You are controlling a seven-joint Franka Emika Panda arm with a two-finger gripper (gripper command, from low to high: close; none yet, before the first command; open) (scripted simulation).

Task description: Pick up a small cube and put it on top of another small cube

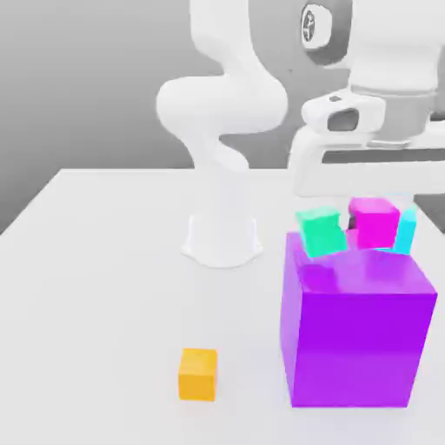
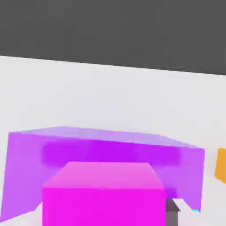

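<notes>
A simulated test bench, not a real room: a plain white table against a flat grey backdrop, a white robot arm bolted to it, and flat-coloured blocks (a large purple cube, an orange cube) with no texture.

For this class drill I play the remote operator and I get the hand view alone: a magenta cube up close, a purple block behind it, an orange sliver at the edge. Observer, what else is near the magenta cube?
Observer: In the exterior view a green cube sits beside the magenta cube, on the exterior view's left of it.
Operator: And that orange sliver?
Observer: It is a small orange cube alone on the table, to the exterior view's left of the large purple cube.
Operator: Anything on the magenta cube's other side?
Observer: A cyan block shows at its exterior-view right.
</notes>
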